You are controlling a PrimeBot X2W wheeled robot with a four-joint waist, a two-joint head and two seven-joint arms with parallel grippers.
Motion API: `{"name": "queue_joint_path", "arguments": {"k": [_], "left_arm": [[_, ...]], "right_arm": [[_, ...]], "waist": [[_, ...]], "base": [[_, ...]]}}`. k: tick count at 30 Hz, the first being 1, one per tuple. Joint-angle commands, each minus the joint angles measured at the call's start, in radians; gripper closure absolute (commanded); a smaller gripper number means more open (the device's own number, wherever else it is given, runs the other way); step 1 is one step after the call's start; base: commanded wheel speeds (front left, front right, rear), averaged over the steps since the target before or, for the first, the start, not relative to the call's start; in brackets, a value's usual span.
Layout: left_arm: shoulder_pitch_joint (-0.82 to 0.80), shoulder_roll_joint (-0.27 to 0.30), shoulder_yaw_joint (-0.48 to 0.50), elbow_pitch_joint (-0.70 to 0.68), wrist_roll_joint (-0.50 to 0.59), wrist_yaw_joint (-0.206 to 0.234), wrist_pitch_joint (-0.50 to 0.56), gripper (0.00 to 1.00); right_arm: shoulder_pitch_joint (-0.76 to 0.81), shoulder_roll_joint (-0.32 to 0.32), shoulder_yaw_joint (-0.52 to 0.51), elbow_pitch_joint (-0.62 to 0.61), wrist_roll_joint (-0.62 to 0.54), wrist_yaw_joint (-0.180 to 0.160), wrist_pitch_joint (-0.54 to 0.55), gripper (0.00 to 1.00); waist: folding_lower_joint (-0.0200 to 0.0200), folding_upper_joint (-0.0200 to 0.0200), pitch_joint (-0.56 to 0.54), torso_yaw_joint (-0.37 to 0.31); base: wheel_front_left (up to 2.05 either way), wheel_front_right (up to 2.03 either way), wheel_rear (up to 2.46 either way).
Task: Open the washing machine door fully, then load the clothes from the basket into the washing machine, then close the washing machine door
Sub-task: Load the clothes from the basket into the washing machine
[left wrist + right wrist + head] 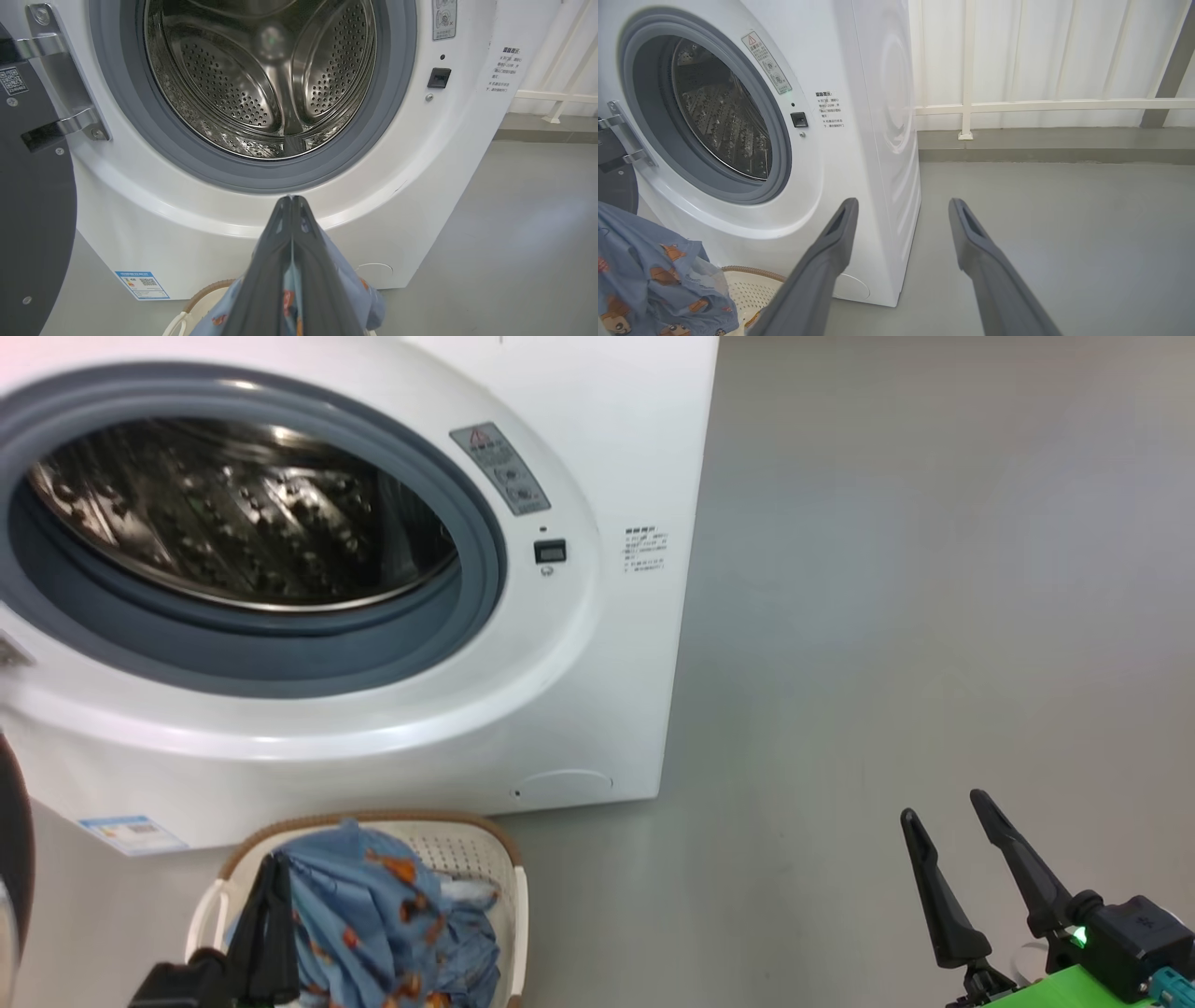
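"Over the basket (471, 859), what is the left tool (275, 868) doing?"

"Its two fingers are pressed together on a fold of the clothes (373, 915) — in the left wrist view, blue cloth shows between them and spills down either side."

"And the rest of the clothes?"

"Bunched in the basket and heaped above its brown rim. The basket sits on the floor (934, 569) just in front of the washer (607, 429), below the round opening."

"The right tool (945, 807)?"

"Spread wide, with nothing between its fingers — it hangs over bare floor off to the right of the washer's front corner, well apart from the basket."

"How does the washer stand?"

"The door (32, 210) is swung open to the left on its metal hinge (70, 79), and its dark edge shows at the left of the head view. A grey gasket (280, 653) rings the mouth, and behind it the steel drum (233, 513) shows its perforated wall."
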Motion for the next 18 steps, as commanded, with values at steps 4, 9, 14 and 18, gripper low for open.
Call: {"name": "queue_joint_path", "arguments": {"k": [4, 9, 14, 18], "left_arm": [[0.012, 0.015, 0.024, -0.049, 0.003, -0.002, -0.008, 1.00], [0.036, 0.015, 0.020, -0.058, -0.006, -0.001, -0.005, 1.00], [0.060, 0.018, 0.018, -0.069, -0.011, 0.004, 0.003, 1.00], [0.075, 0.022, 0.013, -0.077, -0.015, 0.006, 0.011, 1.00]], "right_arm": [[0.010, -0.006, 0.027, -0.022, -0.014, 0.006, -0.005, 0.00], [0.023, 0.006, 0.039, -0.017, -0.014, 0.006, -0.005, 0.00], [0.035, 0.022, 0.045, -0.008, -0.014, 0.006, -0.005, 0.00], [0.043, 0.029, 0.049, -0.002, -0.015, 0.006, -0.005, 0.00]], "waist": [[0.0001, 0.0000, -0.039, 0.001], [0.0001, 0.0000, -0.063, 0.000], [0.0001, 0.0000, -0.089, -0.001], [0.0001, 0.0000, -0.106, -0.001]], "base": [[0.00, 0.00, 0.00], [0.00, 0.00, 0.00], [0.00, 0.00, 0.00], [0.00, 0.00, 0.00]]}}
